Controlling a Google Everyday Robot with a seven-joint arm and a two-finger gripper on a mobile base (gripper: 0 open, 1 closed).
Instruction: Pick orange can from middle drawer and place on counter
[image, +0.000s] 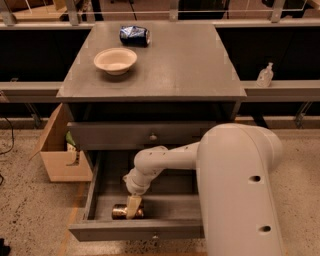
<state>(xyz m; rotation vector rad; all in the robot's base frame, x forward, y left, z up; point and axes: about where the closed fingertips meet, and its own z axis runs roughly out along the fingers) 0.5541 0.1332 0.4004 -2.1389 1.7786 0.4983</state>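
Observation:
The orange can (120, 212) lies on its side at the front left of the middle drawer (100, 231), which is pulled out wide. My gripper (133, 206) reaches down into the drawer and is at the can's right end, overlapping it in this view. The arm's large white body (240, 190) covers the right part of the drawer. The counter (170, 65) is the grey top of the cabinet above.
A beige bowl (115, 60) and a crushed blue can (134, 35) sit on the counter's back left. The upper drawer front (115, 135) is closed. A cardboard box (57, 152) stands on the floor left of the cabinet. A clear bottle (265, 75) stands on the right ledge.

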